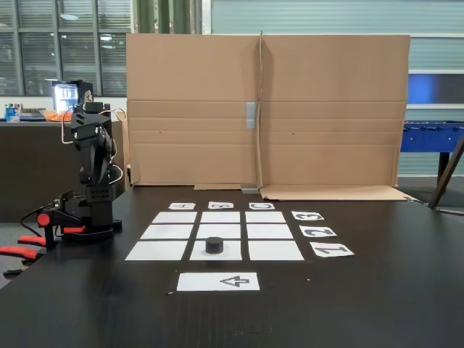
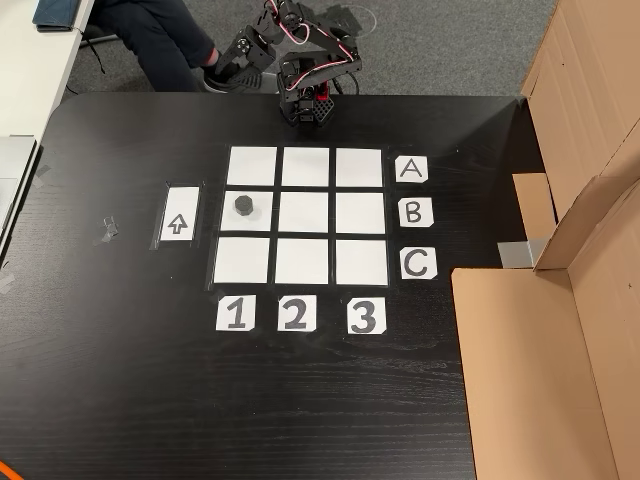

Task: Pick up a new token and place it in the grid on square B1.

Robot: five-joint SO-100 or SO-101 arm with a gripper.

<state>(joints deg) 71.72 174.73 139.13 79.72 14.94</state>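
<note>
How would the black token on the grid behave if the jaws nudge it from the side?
The token looks short and wide, resting flat on its white cell, so it probably slides rather than tips. Its roughly round outline might let it turn. The loose-looking paper beneath could shift too.

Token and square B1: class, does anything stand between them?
Nothing visible does. The token already sits on square B1, row B, column 1, in the grid. The other cells look bare, and the arm is folded at the table's edge.

Matte black token (image 2: 243,206); white paper grid (image 2: 306,215); table (image 2: 120,380) dark, perhaps wood.
</note>
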